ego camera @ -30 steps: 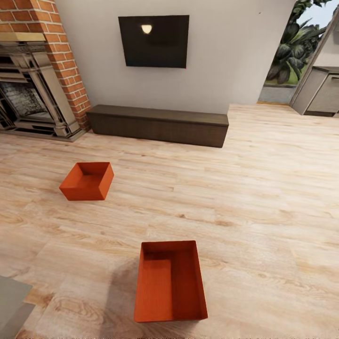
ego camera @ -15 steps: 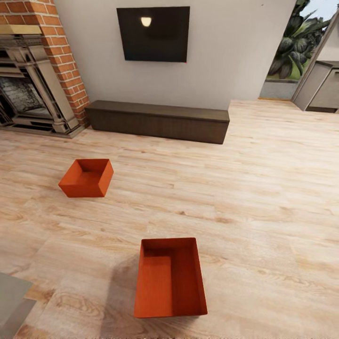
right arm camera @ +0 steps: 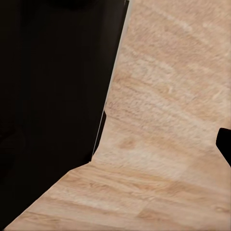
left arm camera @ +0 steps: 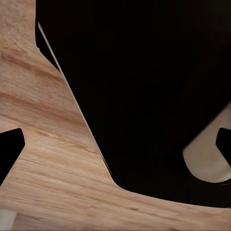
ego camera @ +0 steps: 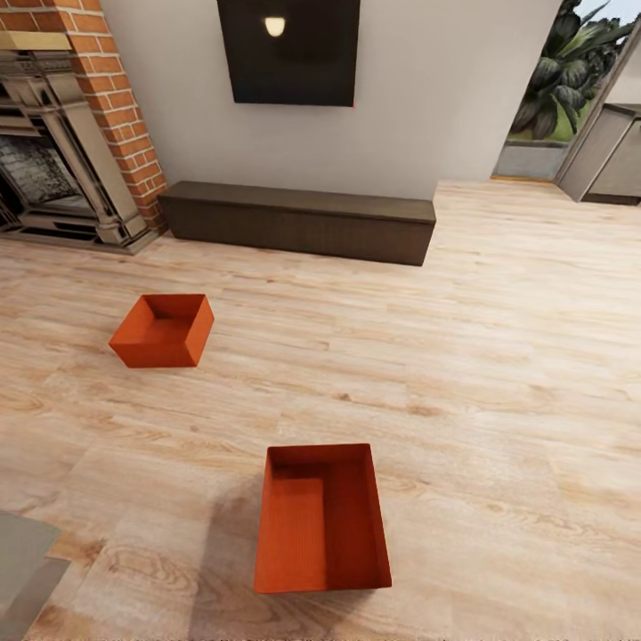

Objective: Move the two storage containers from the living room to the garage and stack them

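While our arms hang low beside the base, both wrist views look down at plank floor past the robot's dark body. The left end effector (left arm camera: 115, 154) shows dark fingertips (left arm camera: 9, 149) at opposite edges of its view, so we read it as spread wide with nothing between. Of the right end effector we see one dark tip (right arm camera: 225, 144) at the frame's edge, and we cannot tell whether it is spread or pressed together.

Outward from there, the head view gives us the living room. The near bin (ego camera: 322, 518) sits on the wood floor (ego camera: 499, 374) just ahead of us, open top up, long side running away from us. The far bin (ego camera: 163, 330) rests well apart, ahead and to our left, turned at a slight angle, nearer the brick fireplace (ego camera: 80, 133). A low dark bench (ego camera: 298, 222) stands against the wall under the TV (ego camera: 289, 52).

We judge the step in hand to be the approach to the near bin, with neither bin yet lifted. To do it well, we should square the base on the bin so it lies centred between the arms, then stop short enough that both can reach down to it. Since the walls taper and look plain, a grasp on opposite rims should hold better than a squeeze on the sides. We should bring the arms forward only once the base has settled.
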Motion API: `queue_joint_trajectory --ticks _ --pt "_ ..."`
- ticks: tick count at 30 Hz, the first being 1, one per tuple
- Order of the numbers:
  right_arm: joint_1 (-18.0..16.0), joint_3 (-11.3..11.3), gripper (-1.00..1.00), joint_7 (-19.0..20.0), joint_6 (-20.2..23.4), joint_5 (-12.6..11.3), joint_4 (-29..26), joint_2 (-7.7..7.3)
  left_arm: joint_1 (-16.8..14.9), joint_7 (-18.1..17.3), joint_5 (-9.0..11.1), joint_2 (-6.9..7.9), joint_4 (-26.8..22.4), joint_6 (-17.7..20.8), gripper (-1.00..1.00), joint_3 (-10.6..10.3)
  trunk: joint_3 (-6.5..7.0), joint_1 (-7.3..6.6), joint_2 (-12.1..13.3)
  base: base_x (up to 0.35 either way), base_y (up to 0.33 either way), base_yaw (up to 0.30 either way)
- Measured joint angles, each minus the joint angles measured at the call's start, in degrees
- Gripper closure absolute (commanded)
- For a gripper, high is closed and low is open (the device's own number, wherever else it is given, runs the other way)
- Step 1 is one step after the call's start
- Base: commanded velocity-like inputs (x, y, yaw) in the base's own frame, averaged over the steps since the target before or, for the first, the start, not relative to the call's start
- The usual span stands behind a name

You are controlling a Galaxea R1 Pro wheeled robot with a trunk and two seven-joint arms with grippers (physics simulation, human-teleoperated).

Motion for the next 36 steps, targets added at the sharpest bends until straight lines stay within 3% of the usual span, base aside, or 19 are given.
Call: queue_joint_trajectory --ticks 20,36 --pt "0.0 -0.1 -1.00 0.0 0.0 -0.2 0.0 -0.03 0.0 0.0 0.0 0.01 0.0 0.0 -1.00 0.0 -1.80 0.00 0.0 0.000 0.000 0.000" --pt "0.0 0.2 -1.00 0.2 0.0 0.2 0.0 -0.38 0.0 0.0 0.0 0.09 0.0 0.0 -1.00 0.0 -1.98 0.00 0.0 0.000 0.000 0.000"
